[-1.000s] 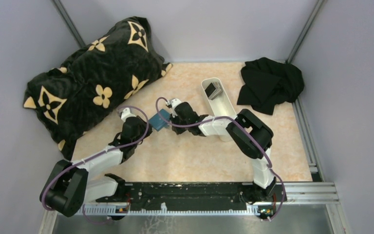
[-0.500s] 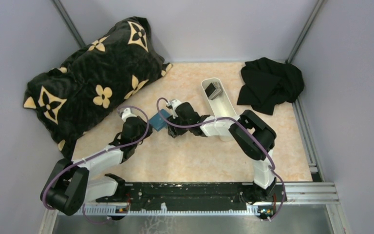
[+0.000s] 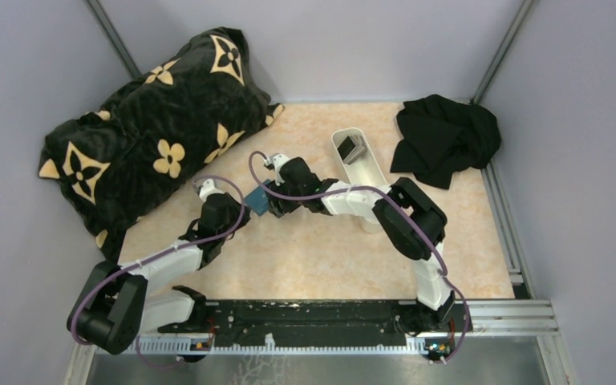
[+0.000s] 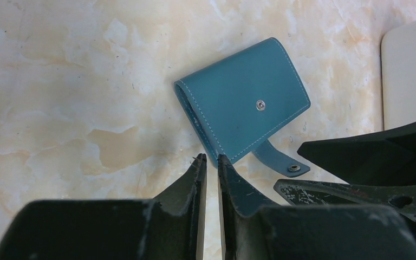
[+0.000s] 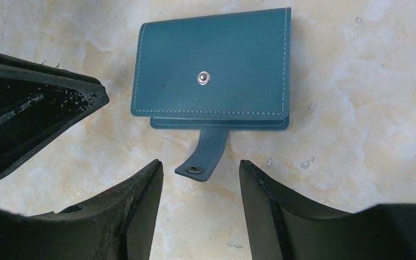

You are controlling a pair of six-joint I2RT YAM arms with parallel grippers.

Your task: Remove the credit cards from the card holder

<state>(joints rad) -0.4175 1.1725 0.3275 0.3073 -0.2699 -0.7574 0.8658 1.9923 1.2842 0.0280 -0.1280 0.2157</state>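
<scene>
1. Right gripper (image 5: 200, 165): fingers spread wide and holding nothing. The unfastened strap (image 5: 206, 154) of the card holder lies in the gap between them.

2. Left gripper (image 4: 209, 158): fingers pressed almost together with a thin slit between them, and nothing is pinched. The tips sit just beside the holder's nearest corner.

3. Card holder (image 5: 211, 76): teal, folded shut, flat on the marbled table (image 5: 357, 179). It lies just ahead of my right fingertips, between the two grippers.

4. Hazards, as I judge them:
- If I close the right fingers on the strap alone, the whole holder may lift or drag instead of opening.
- The left tips are beside the holder, not on it, so nothing pins it and any pull may slide it across the smooth table.
- The two grippers are crowded together, so a careless approach could knock finger against finger.
- Thin cards may come out together or skid away once freed.

5. Containers:
- Card holder: the flap is down and its contents are hidden, so I cannot tell whether any cards remain inside.
- White tray (image 3: 371, 175): sits well beyond my right fingers. At its far end are a few dark flat pieces that look like credit cards (image 3: 351, 149).
</scene>
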